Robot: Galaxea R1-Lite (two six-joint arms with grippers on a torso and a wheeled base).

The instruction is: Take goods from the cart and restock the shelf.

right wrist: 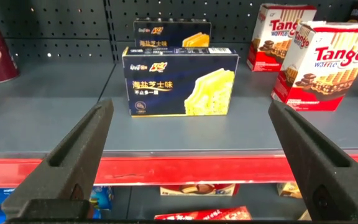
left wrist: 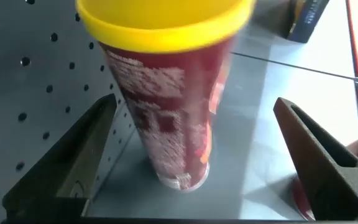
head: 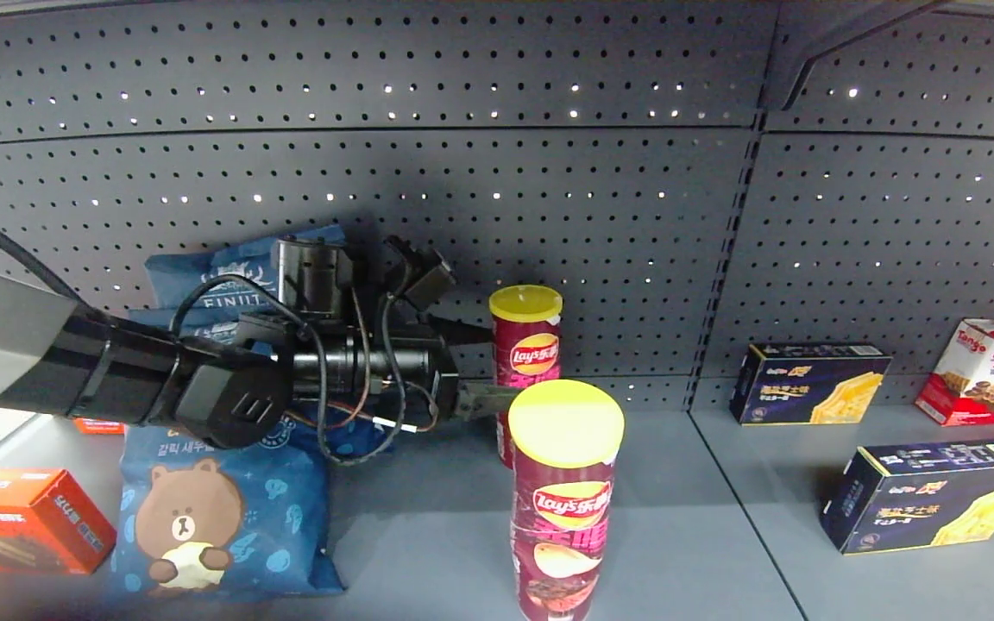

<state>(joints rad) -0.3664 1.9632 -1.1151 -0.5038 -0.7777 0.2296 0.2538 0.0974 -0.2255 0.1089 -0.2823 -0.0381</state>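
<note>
Two maroon chip cans with yellow lids stand upright on the grey shelf [head: 428,535]. The rear can [head: 525,341] is close to the pegboard back wall, and the front can [head: 564,509] stands nearer to me. My left gripper [head: 497,388] reaches in from the left at the rear can, partly hidden behind the front can's lid. In the left wrist view its fingers [left wrist: 86,155] stand wide apart on either side of the rear can [left wrist: 166,93], with a gap at each side. My right gripper [right wrist: 190,109] is open and holds nothing, in front of a shelf with boxes.
Blue snack bags [head: 221,517] with a bear print lie under my left arm, and an orange box [head: 14,517] sits left of them. Dark blue boxes [head: 808,384] [head: 928,496] and a red-and-white wafer box [head: 989,371] fill the right bay. A red shelf edge [right wrist: 179,168] faces the right gripper.
</note>
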